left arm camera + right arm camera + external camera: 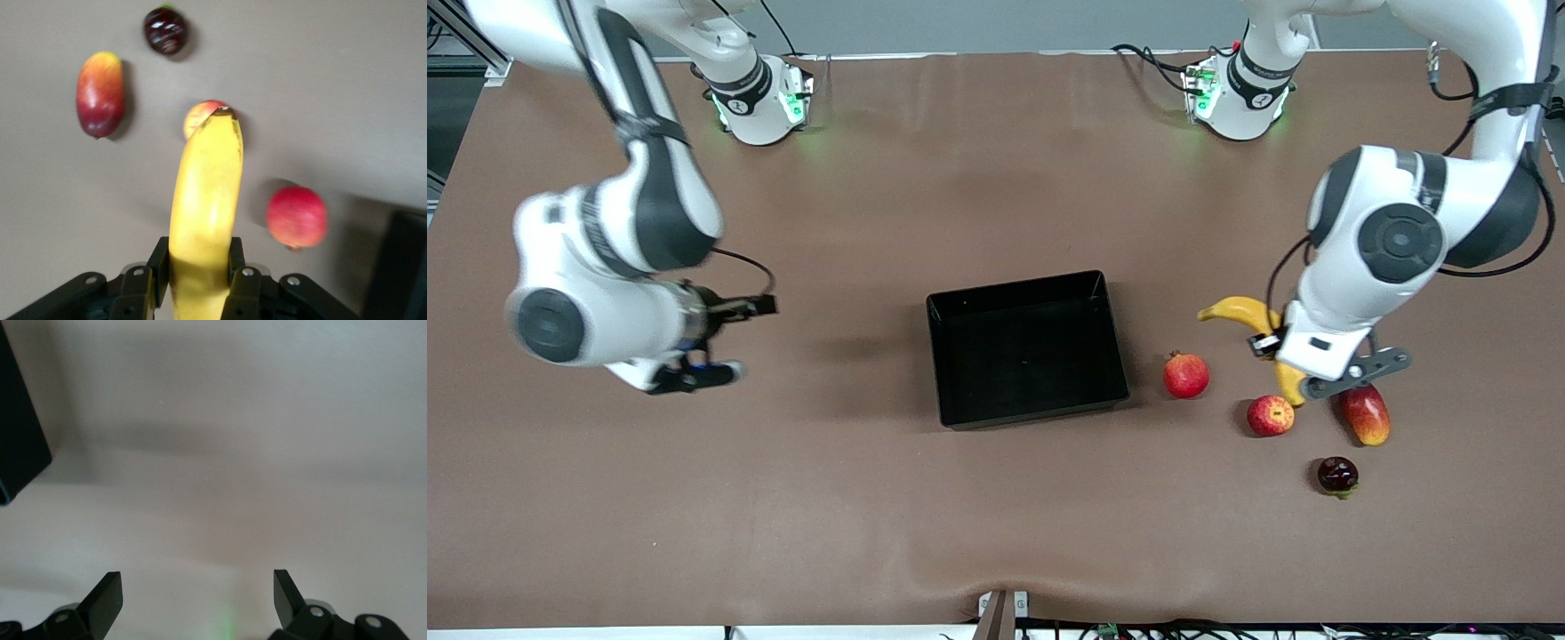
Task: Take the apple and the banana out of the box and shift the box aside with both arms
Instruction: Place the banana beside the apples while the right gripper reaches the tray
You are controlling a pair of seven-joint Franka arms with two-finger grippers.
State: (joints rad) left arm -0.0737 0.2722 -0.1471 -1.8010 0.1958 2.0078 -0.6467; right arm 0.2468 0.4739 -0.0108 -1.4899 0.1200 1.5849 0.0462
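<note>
The shallow glossy black plastic box (pixel 1027 348) apparently sits empty, small red apple (pixel 1270 415) already out, left gripper (pixel 200 277) clamping the curved yellow banana (pixel 205 220), right gripper (pixel 198 597) spread empty, box unmoved.

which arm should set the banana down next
Left: its gripper is shut on the banana, over the table near the apple. The right gripper is open, away over bare table.

A brown table (pixel 996 533) with a matte, faintly rippled surface fills the scene, evenly lit; a grey wall (pixel 996 22) runs along its top edge.
</note>
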